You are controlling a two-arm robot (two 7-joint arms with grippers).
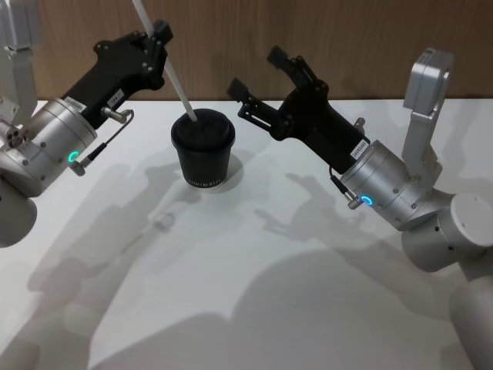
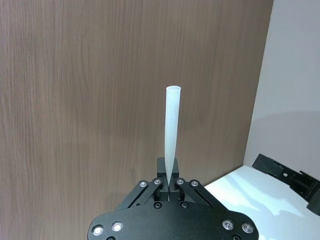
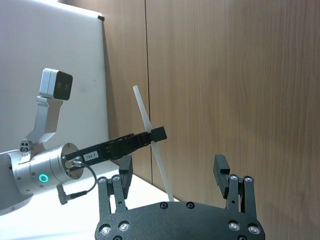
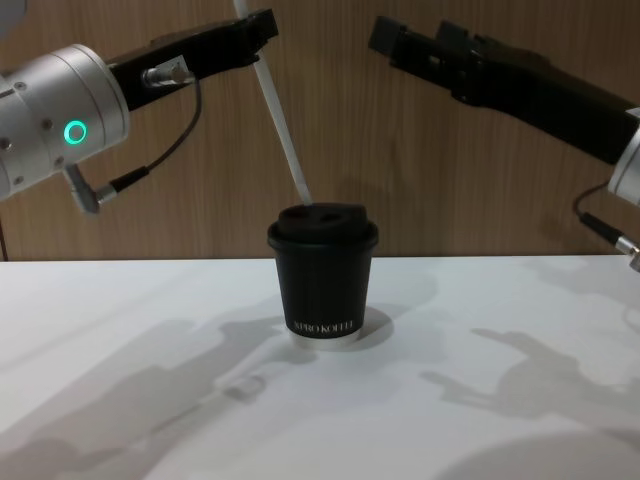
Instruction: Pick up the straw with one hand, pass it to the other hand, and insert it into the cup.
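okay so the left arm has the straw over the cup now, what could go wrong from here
The left tool pinches the straw at a slant, its lower end at the lid of the cup. Pushing down could bend the straw, or tip the cup if the tip misses the hole. The right tool hangs open beside the cup and might knock it.

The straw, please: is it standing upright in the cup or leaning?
Leaning. The straw slants from the left pincer down to the cup lid, its lower tip at the lid opening.

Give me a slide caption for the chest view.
Left tool lowers the straw into the lidded cup; right tool waits open.
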